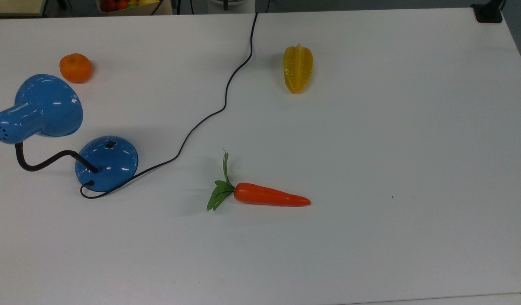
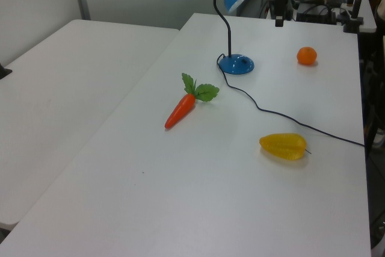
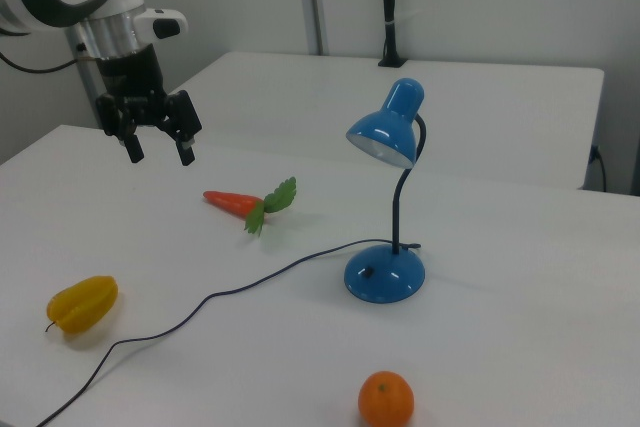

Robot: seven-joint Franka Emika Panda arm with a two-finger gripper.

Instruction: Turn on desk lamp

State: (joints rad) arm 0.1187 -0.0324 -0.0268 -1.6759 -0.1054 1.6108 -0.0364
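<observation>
The desk lamp stands near the top view's left edge, with a glossy blue bell shade, a black gooseneck and a round blue base. A small black switch sits on the dome of the base. In the right view the shade faces down and left, and no glow falls on the table. The lamp's thin black cord snakes off the far table edge. My gripper hangs open and empty above the table at the right view's upper left, well apart from the lamp base.
An orange carrot with green leaves lies mid-table. A yellow starfruit lies beyond the cord, and an orange sits beside the shade. In the left view a second white table adjoins on the left.
</observation>
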